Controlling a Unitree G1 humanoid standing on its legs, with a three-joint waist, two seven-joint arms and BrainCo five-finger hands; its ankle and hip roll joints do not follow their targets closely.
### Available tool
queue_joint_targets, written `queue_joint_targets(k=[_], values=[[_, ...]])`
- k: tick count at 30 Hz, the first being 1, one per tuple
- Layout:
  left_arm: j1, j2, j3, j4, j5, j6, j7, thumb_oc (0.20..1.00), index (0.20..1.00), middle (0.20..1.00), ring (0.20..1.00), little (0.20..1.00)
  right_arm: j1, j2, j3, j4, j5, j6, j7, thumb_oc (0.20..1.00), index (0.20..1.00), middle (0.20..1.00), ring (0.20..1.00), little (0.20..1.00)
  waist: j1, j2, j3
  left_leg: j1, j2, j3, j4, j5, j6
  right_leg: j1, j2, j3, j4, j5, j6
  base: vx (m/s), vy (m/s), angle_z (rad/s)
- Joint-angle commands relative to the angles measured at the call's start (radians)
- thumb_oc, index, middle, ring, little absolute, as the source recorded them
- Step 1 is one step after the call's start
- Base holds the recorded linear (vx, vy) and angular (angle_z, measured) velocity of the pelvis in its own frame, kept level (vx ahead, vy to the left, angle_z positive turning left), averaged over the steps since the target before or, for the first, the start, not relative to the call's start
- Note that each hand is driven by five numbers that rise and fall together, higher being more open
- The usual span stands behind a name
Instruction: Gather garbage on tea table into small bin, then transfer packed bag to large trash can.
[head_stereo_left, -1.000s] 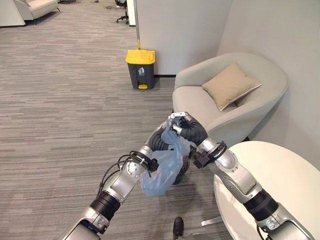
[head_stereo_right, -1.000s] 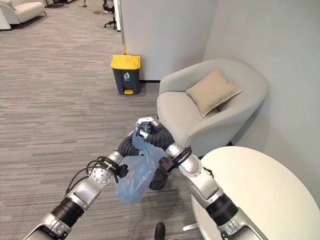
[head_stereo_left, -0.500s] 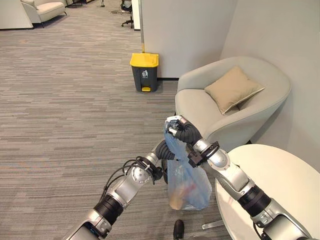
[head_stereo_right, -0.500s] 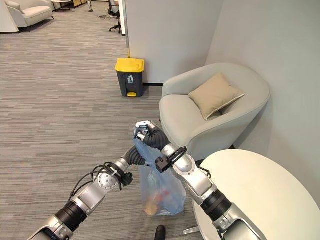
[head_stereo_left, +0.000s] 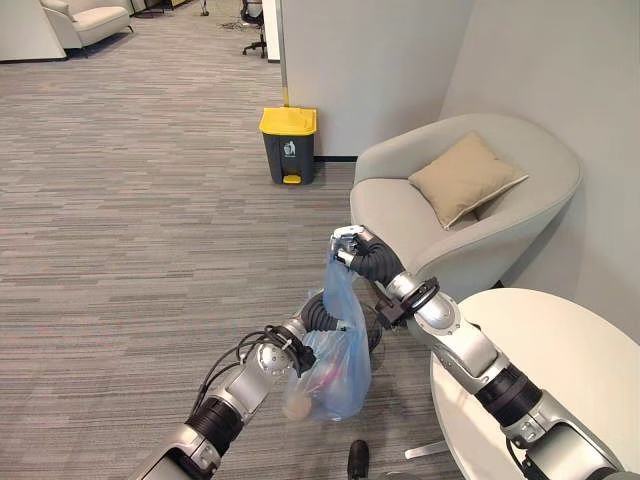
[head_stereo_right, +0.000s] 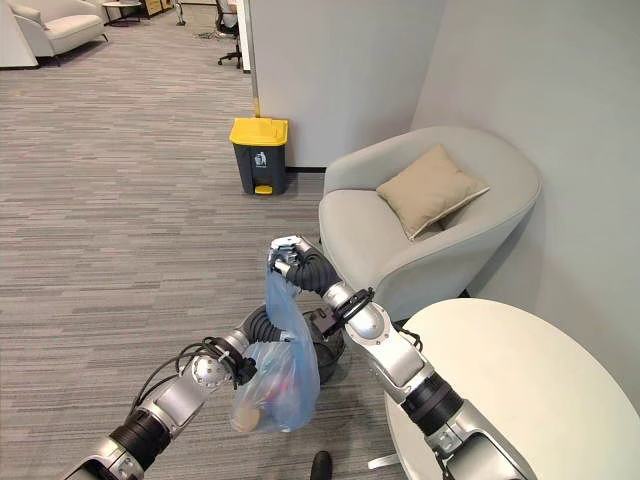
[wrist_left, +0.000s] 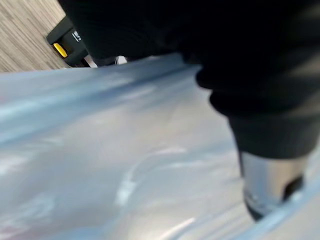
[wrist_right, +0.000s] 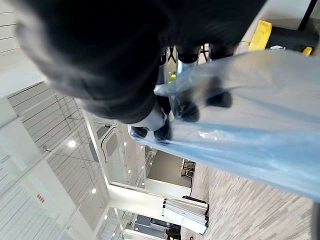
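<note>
Above the grey carpet at centre, the right hand (head_stereo_left: 347, 245) pinches the top of a translucent blue bag (head_stereo_left: 335, 350) holding rubbish. The left hand (head_stereo_left: 322, 315) presses against the bag at its 9 o'clock side; its finger posture cannot be told. A yellow-lidded trash can (head_stereo_left: 287, 144) stands at 12 o'clock.

Left robot hand (head_stereo_left: 318, 316) hidden behind blue bag (head_stereo_left: 335, 365), bag's contents blurred, white table (head_stereo_left: 560, 370) cropped

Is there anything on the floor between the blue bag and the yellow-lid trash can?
Nothing visible. The blue bag hangs from the right hand, and only bare carpet lies between it and the trash can.
</note>
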Motion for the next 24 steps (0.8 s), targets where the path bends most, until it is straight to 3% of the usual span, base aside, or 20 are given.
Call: queue_joint_targets(k=[1, 13, 20, 21, 22, 24], values=[[-0.032, -0.026, -0.057, 0.037, 0.053, -0.023, 0.016, 1.0, 1.0, 1.0, 1.0, 1.0, -0.186, 0.094, -0.057, -0.095, 0.052, -0.087, -0.012, 0.2, 0.2, 0.2, 0.2, 0.2, 0.01, -0.006, -0.002, -0.034, 0.015, -0.013, 0.019, -0.08, -0.005, 0.076, -0.076, 0.037, 0.07, -0.205, 0.119, 0.0, 0.0, 0.0], [-0.103, -0.047, -0.066, 0.001, 0.014, -0.031, 0.061, 1.0, 1.0, 1.0, 1.0, 1.0, -0.231, 0.143, 0.006, -0.118, 0.086, -0.089, 0.006, 0.2, 0.2, 0.2, 0.2, 0.2, 0.017, -0.019, 0.002, -0.042, 0.016, -0.02, 0.026, -0.08, -0.004, 0.07, -0.079, 0.032, 0.076, -0.205, 0.119, 0.0, 0.0, 0.0], [-0.146, -0.062, -0.111, 0.04, 0.06, -0.023, 0.059, 1.0, 1.0, 1.0, 1.0, 1.0, -0.244, 0.16, 0.028, -0.116, 0.101, -0.087, 0.007, 0.2, 0.2, 0.2, 0.2, 0.2, 0.011, -0.022, -0.001, -0.036, 0.017, -0.014, 0.027, -0.084, -0.004, 0.075, -0.079, 0.034, 0.075, -0.205, 0.12, 0.0, 0.0, 0.0], [-0.159, -0.073, -0.124, 0.051, 0.067, -0.021, 0.059, 0.36, 0.36, 0.36, 0.36, 0.36, -0.253, 0.168, 0.038, -0.113, 0.106, -0.086, 0.008, 0.2, 0.2, 0.2, 0.2, 0.2, 0.009, -0.022, -0.002, -0.034, 0.016, -0.012, 0.026, -0.085, -0.003, 0.077, -0.078, 0.035, 0.075, -0.205, 0.12, 0.0, 0.0, 0.0], [-0.17, -0.078, -0.126, 0.053, 0.065, -0.021, 0.064, 0.2, 0.2, 0.2, 0.2, 0.2, -0.257, 0.168, 0.042, -0.111, 0.108, -0.087, 0.007, 0.2, 0.2, 0.2, 0.2, 0.2, 0.006, -0.022, -0.003, -0.033, 0.016, -0.011, 0.026, -0.085, -0.003, 0.078, -0.078, 0.036, 0.074, -0.205, 0.12, 0.0, 0.0, 0.0], [-0.185, -0.086, -0.123, 0.055, 0.054, -0.022, 0.073, 0.2, 0.2, 0.2, 0.2, 0.2, -0.26, 0.166, 0.044, -0.111, 0.11, -0.086, 0.004, 0.2, 0.2, 0.2, 0.2, 0.2, 0.004, -0.022, -0.004, -0.032, 0.016, -0.009, 0.025, -0.086, -0.003, 0.078, -0.078, 0.037, 0.074, -0.205, 0.12, 0.0, 0.0, 0.0]])
